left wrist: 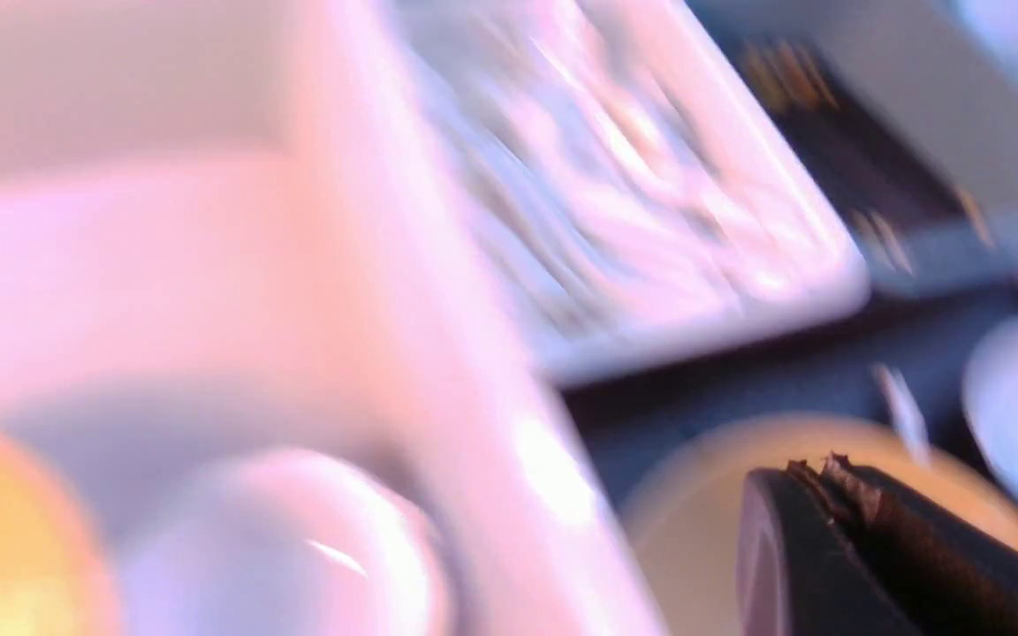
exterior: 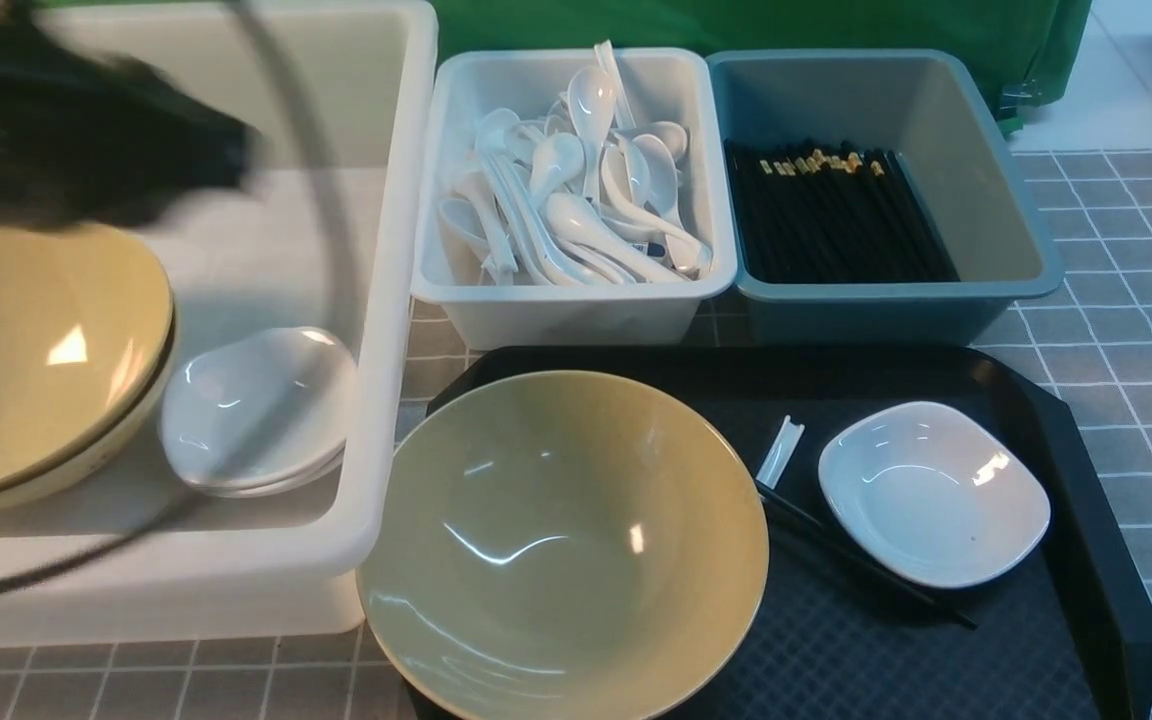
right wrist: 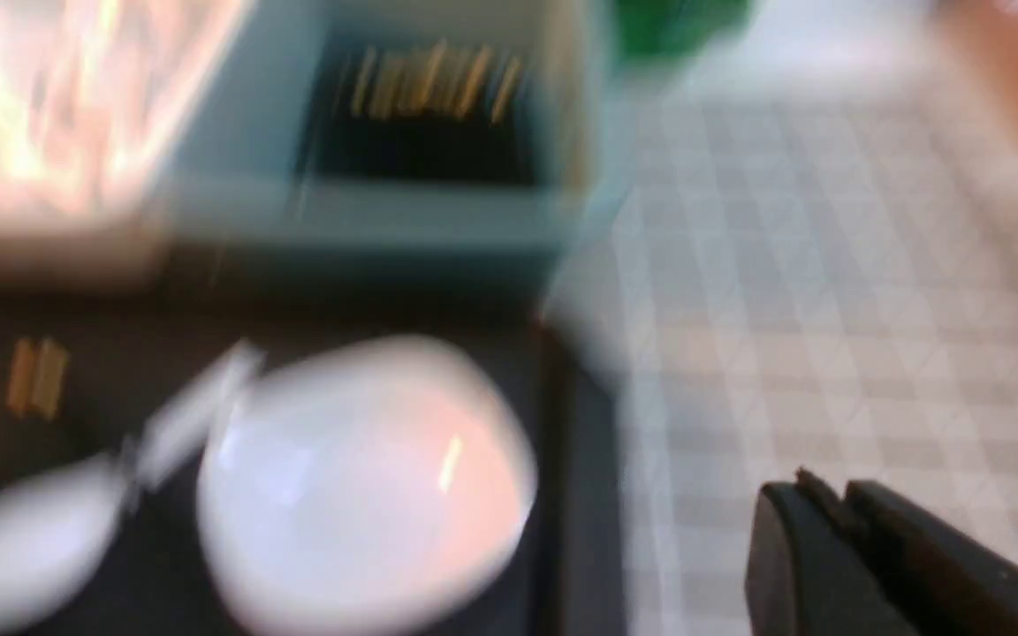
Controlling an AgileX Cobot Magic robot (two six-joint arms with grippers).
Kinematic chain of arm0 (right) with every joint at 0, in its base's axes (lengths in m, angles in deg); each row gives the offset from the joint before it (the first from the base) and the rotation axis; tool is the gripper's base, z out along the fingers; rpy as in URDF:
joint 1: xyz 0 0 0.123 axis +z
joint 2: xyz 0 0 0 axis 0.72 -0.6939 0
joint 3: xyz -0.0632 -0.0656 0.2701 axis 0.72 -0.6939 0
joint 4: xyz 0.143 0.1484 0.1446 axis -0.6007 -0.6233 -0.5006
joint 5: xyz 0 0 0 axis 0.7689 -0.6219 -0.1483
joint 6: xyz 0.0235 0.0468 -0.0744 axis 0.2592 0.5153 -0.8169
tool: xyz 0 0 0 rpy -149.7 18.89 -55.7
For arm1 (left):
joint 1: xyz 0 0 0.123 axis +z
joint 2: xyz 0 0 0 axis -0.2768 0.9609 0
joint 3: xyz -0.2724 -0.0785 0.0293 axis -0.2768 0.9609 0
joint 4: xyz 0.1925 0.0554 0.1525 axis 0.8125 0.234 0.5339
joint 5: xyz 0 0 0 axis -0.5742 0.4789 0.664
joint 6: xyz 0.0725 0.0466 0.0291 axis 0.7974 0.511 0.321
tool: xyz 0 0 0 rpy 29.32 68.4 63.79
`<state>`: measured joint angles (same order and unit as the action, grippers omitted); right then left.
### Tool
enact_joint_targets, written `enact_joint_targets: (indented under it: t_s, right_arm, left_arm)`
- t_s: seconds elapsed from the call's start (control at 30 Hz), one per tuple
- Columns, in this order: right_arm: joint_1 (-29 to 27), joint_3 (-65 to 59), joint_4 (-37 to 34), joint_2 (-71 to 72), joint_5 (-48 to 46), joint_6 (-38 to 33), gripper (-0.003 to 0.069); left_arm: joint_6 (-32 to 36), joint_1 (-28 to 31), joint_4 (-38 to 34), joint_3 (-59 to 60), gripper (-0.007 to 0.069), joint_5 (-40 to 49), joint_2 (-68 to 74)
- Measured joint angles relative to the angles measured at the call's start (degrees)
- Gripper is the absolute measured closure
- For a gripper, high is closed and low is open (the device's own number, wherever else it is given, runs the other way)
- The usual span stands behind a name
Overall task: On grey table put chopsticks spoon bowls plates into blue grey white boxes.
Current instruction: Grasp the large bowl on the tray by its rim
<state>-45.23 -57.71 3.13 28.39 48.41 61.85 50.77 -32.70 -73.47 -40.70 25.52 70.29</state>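
now, left gripper (left wrist: 827, 468): pinched shut, empty, blurred above the white tub (exterior: 406, 200).
bowl (exterior: 556, 540): on the black tray (exterior: 1086, 560), just beside the tub; likely my next pick. spread wide, pinch its left rim, clear the wall, nest onto the stacked bowls (exterior: 26, 350).
spoon (exterior: 781, 450), chopsticks (exterior: 856, 565): hard by that bowl's right rim; lift straight up.
right gripper (right wrist: 827, 490): narrow, empty, near the plate (exterior: 931, 490).

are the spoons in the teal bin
No, the teal-blue bin holds black chopsticks, while the spoons are piled in the pale grey-white bin beside it.
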Motion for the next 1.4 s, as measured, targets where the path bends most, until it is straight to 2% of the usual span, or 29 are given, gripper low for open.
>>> enact_joint_targets:
  t_s: [0.03,0.07,0.13,0.2,0.33,0.43,0.5,0.6,0.7,0.8,0.87,0.97,1.07,1.17,1.2,1.3,1.4]
  right_arm:
    - [1.09,0.0,-2.1,-1.3,-2.18,-3.09,0.0575]
    - [1.26,0.0,-2.4,-1.75,-2.95,-4.21,0.0575]
    - [3.03,-0.33,-5.02,-3.78,-5.24,-9.07,0.0575]
    - [3.82,-1.1,-5.81,-4.4,-5.14,-10.52,0.0575]
    - [4.55,-2.97,-6.78,-4.46,-2.93,-11.52,0.0573]
    - [4.81,-3.47,-7.86,-4.46,-1.45,-11.57,0.0572]
    - [4.81,-3.47,-8.0,-4.46,-0.97,-11.64,0.0572]
    - [4.81,-3.47,-8.65,-4.46,1.2,-11.7,0.057]
    - [4.81,-3.47,-9.15,-4.46,1.7,-11.7,0.0568]
    - [4.81,-3.47,-9.34,-4.46,1.7,-11.7,0.0566]
    - [4.81,-3.47,-9.4,-4.46,1.7,-11.7,0.0564]
    - [4.81,-3.47,-9.45,-4.46,1.7,-11.7,0.0561]
    - [4.81,-3.47,-9.45,-4.46,1.7,-11.7,0.0561]
    - [4.81,-3.47,-9.64,-4.46,1.7,-11.7,0.0561]
    - [4.81,-3.47,-9.64,-4.46,1.7,-11.7,0.0561]
    - [4.81,-3.47,-9.9,-4.46,1.7,-11.7,0.0561]
    - [4.81,-3.47,-10.27,-4.46,1.7,-11.7,0.0561]
  left_arm:
    - [0.91,-3.57,-0.16,-0.78,0.0635,1.38,3.94]
    - [0.88,-4.18,-0.16,-0.88,0.0635,1.38,3.94]
    - [0.79,-10.96,1.59,-1.38,0.0635,1.27,10.72]
    - [-1.35,-15.5,4.85,-1.53,0.0635,0.75,15.39]
    - [-6.87,-21.09,11.13,-1.59,0.0635,-2.69,24.7]
    - [-9.0,-24.03,11.63,-1.81,0.0634,-6.76,31.09]
    - [-9.0,-24.85,10.72,-2.16,0.0634,-7.16,32.26]
    - [-7.58,-27.68,3.64,-4.81,0.0632,-7.5,36.03]
    - [-3.53,-29.8,-3.93,-8.21,0.0628,-7.67,37.85]
    - [0.76,-30.9,-7.46,-11.19,0.0608,-7.52,38.21]
    - [4.08,-30.66,-7.17,-15.55,0.0542,-4.76,37.85]
    - [3.65,-28.7,-1.69,-18.86,0.0438,0.68,36.95]
    - [1.55,-26.86,3.5,-20.45,0.0357,4.7,36.35]
    - [-5.41,-22.62,15.35,-20.84,0.0199,9.83,36.46]
    - [-5.41,-22.41,15.35,-20.84,0.0192,9.94,36.46]
    - [-10.12,-19.95,21.4,-20.41,0.0111,10.02,38.3]
    - [-11.55,-19.34,23.25,-20.42,0.0092,9.2,41.26]
